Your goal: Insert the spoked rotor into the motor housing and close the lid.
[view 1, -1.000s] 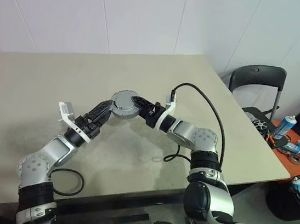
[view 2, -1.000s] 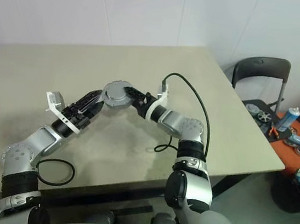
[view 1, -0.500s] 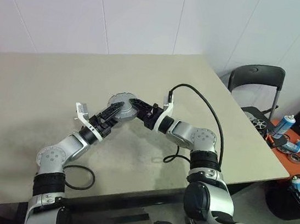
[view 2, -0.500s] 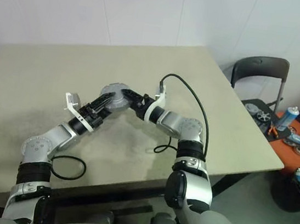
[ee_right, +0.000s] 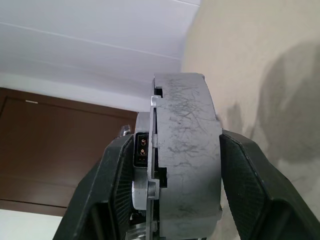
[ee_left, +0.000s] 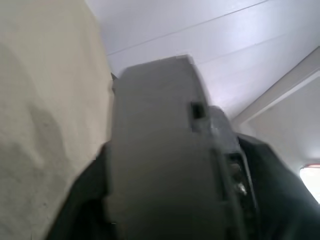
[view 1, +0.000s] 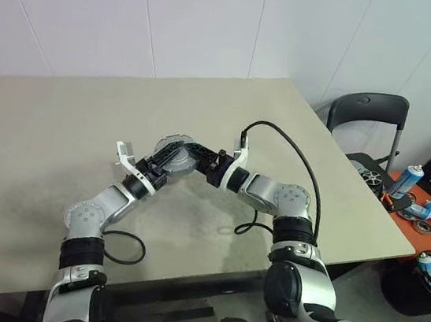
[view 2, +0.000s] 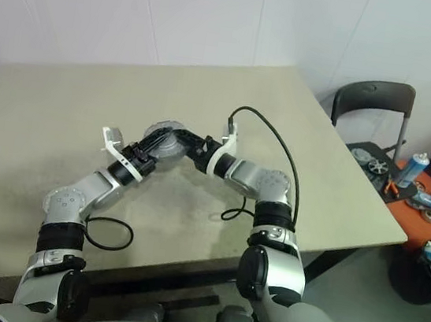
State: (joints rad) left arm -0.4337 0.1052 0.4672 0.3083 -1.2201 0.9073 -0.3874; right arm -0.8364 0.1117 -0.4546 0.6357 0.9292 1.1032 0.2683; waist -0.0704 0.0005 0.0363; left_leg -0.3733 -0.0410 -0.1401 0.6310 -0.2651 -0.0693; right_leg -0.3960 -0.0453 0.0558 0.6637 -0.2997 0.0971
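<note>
Above the table [view 1: 60, 133], the right gripper [view 1: 199, 161] clamped the motor housing [view 1: 178, 153] by its 2 flat faces. From the head views, the left gripper [view 1: 167, 157] straddled the same disc, its grip impossible to judge. The right wrist view showed the scratched grey rim [ee_right: 187, 165] between both fingers [ee_right: 248, 185]. The left wrist view offered a blurred grey edge [ee_left: 160, 160].

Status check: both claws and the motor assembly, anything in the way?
Right claw shut on the housing, held above the table. Left claw at the housing's other side, grip unconfirmed. Lid appears on. Nothing in the way.
</note>
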